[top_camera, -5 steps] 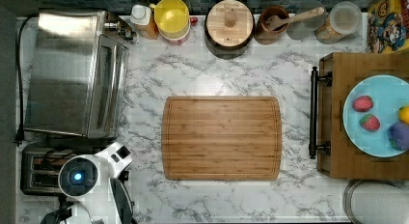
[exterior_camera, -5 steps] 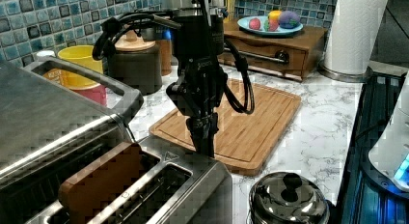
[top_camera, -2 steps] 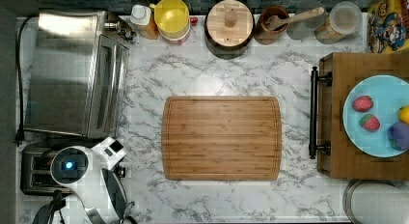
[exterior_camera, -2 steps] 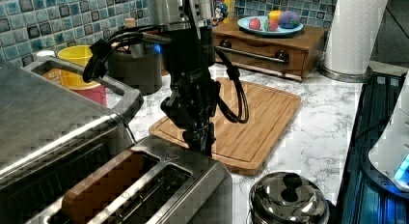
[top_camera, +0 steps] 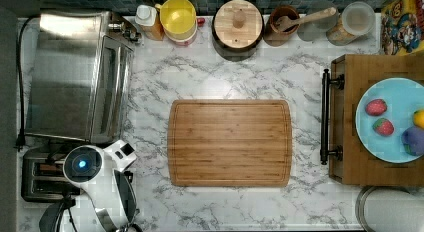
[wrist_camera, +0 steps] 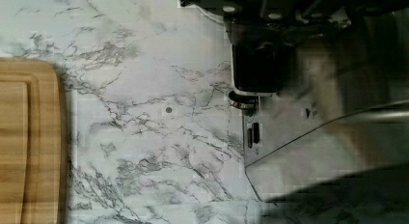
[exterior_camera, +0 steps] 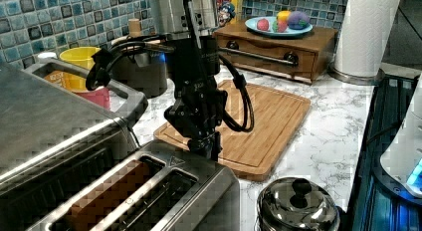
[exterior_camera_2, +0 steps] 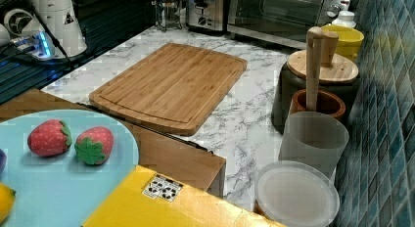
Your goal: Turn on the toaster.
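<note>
The toaster is a small steel box with two long slots, in the foreground of the left view. A brown slice of bread sits low in its farther slot. In the top view the toaster lies at the bottom left, partly under my arm. My gripper points straight down at the toaster's end that faces the cutting board, with its fingers together and holding nothing. In the wrist view a black block on the toaster's end wall lies just under my dark fingers. The toaster stands far back in the right view.
A large steel toaster oven stands beside the toaster. A wooden cutting board lies mid-counter. A steel lidded pot sits close to the toaster. Jars line the tiled wall, and a wooden drawer box carries a blue plate.
My gripper has gone down along the toaster's end. The bread slice, which stood above the slot a second ago, has sunk into it.
</note>
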Action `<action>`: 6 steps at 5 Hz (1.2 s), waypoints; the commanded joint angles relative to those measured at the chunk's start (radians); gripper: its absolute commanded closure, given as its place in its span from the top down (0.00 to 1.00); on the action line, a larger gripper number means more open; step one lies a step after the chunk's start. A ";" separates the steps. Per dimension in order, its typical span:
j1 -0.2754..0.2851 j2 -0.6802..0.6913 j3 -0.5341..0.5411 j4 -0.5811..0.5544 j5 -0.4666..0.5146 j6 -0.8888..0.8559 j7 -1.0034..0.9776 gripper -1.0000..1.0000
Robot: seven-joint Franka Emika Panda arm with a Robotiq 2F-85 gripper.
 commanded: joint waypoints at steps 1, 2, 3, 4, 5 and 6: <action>-0.041 0.108 -0.017 -0.260 0.146 0.237 -0.215 0.00; -0.025 0.136 -0.001 -0.312 0.157 0.303 -0.264 0.00; -0.035 0.148 -0.013 -0.317 0.138 0.325 -0.230 0.00; -0.067 0.057 -0.030 -0.335 0.123 0.279 -0.248 0.00; -0.070 0.057 -0.027 -0.335 0.123 0.279 -0.247 0.00; -0.070 0.057 -0.027 -0.335 0.123 0.279 -0.248 0.00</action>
